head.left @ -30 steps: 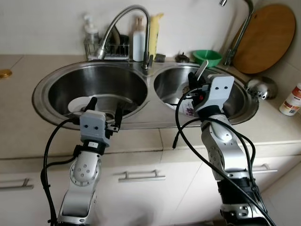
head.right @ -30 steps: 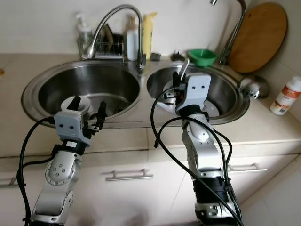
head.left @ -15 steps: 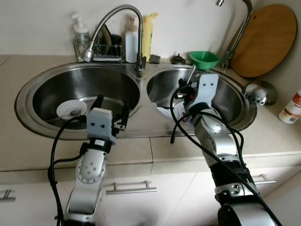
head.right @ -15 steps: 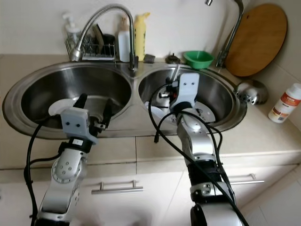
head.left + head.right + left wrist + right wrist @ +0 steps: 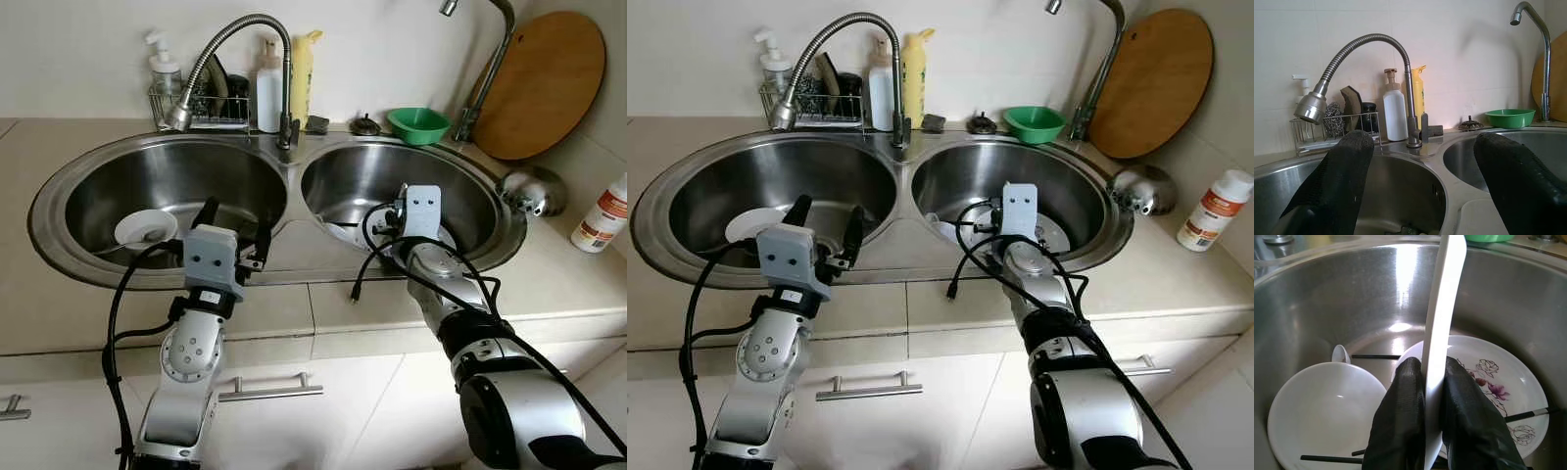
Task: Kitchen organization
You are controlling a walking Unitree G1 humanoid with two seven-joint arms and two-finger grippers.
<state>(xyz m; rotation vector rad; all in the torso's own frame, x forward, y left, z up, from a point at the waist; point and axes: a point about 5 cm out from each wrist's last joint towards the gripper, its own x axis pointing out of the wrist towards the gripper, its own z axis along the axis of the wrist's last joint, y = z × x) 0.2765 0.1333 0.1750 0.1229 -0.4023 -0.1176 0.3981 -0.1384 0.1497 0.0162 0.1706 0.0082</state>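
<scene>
a beige stone-look counter [image 5: 59, 323] ran beneath a pale wall, with cream cabinet doors and a metal drawer handle [image 5: 270, 390] below it. a stainless double sink [image 5: 294, 250] was set into the counter, its flexible faucet [image 5: 235, 44] arching over the left basin. behind the sink stood a wire rack [image 5: 201, 108] with scourers, a white bottle [image 5: 268, 86] and a yellow bottle [image 5: 301, 64], then a green bowl [image 5: 418, 123]. a round wooden board [image 5: 544, 83] leaned against the wall at the right, near a white bottle with an orange label [image 5: 601, 213]. a small white dish [image 5: 146, 228] lay in the left basin.

the left gripper [image 5: 233, 223] hovered over the front rim of the left basin, fingers spread apart and holding nothing. the right gripper [image 5: 1434, 382] reached down into the right basin, its fingers [image 5: 1405, 421] clamped on the thin white handle [image 5: 1442, 308] of a utensil standing upright between them. beneath it sat a white bowl [image 5: 1322, 416] and a flowered plate [image 5: 1498, 396], side by side, with black chopsticks [image 5: 1376, 356] lying across them.
</scene>
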